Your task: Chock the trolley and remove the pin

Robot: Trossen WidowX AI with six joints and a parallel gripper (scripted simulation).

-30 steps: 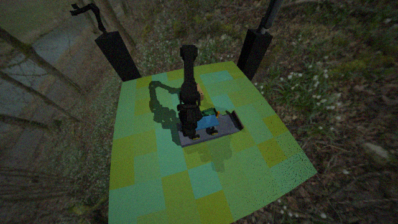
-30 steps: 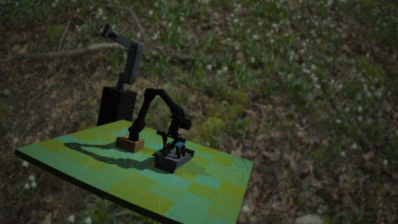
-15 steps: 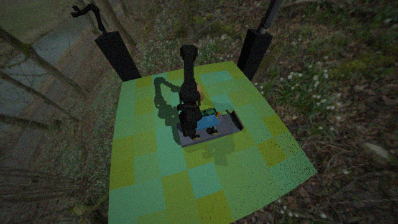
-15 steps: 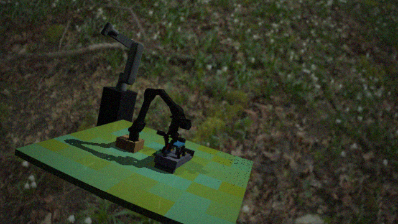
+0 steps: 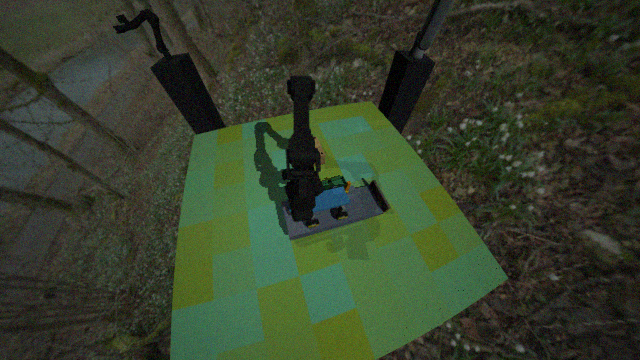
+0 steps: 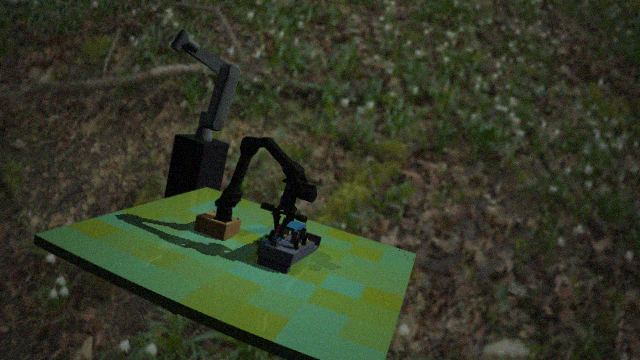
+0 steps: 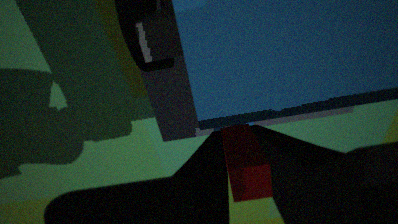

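The blue-topped trolley (image 5: 331, 199) (image 6: 296, 226) (image 7: 290, 55) stands on the grey ramp (image 5: 367, 201) (image 6: 272, 256) (image 7: 172, 117). The red-headed stop pin (image 7: 252, 182) stands at the trolley's uphill end. My gripper (image 5: 302, 216) (image 6: 276, 236) (image 7: 235, 136) is shut on the pin's red head, one black finger on each side. The chock's orange handle (image 5: 348, 186) shows by the trolley's downhill end, on its far side in the top view; its base and any touch with a wheel are too small to tell. The green tray (image 5: 332, 181) lies behind the trolley, partly hidden.
The ramp has a raised dark wall (image 5: 380, 196) at its downhill end. My arm stands at a brown wooden box (image 5: 320, 150) (image 6: 217, 226) on the patchwork table (image 5: 270, 320) (image 6: 240, 310). Other arms stand on black pedestals (image 5: 187, 92) (image 6: 197, 162) beyond the table's back edge.
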